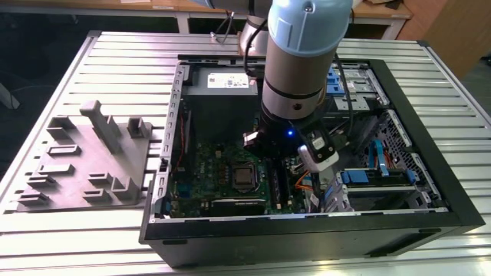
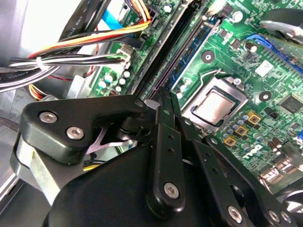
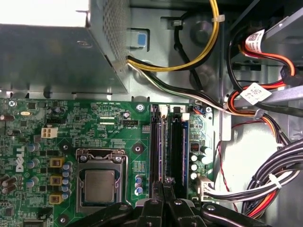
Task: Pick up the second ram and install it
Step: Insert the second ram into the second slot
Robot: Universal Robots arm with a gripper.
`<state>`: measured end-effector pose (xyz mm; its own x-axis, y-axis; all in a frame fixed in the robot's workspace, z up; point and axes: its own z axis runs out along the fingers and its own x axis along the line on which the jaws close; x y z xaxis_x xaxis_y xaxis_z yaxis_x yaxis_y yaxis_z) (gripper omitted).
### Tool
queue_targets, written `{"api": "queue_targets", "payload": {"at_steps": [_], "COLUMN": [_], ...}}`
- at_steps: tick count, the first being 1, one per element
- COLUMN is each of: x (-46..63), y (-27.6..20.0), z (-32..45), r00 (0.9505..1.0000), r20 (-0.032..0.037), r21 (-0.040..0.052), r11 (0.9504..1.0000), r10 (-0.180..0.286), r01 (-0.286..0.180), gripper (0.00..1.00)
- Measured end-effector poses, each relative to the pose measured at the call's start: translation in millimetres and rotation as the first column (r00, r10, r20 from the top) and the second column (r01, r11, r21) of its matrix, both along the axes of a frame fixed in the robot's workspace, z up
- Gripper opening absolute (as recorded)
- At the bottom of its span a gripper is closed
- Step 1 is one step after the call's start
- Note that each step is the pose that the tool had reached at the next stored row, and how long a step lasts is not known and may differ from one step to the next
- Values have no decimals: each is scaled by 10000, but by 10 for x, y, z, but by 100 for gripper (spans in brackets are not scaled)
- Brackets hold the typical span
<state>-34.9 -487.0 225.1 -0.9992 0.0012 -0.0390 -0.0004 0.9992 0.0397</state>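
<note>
Second ram (image 3: 169, 146) stands on edge in slot bank of motherboard (image 3: 118, 132), near CPU socket (image 3: 100, 182), inside open case (image 1: 307, 236). Gripper (image 3: 167, 183) down over it, fingers pinched nearly together on its thin top edge, about mid-length as I read it. Pickup done, I judge; stick lined up in slot. Full seating and end latches: cannot tell.
</note>
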Motion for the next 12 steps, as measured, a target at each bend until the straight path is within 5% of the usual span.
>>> {"api": "queue_targets", "payload": {"at_steps": [12], "x": [-1], "y": [0], "z": [-1], "r00": [9998], "r20": [0], "r21": [0], "r11": [9998], "r10": [-207], "r01": [207], "gripper": [11]}}
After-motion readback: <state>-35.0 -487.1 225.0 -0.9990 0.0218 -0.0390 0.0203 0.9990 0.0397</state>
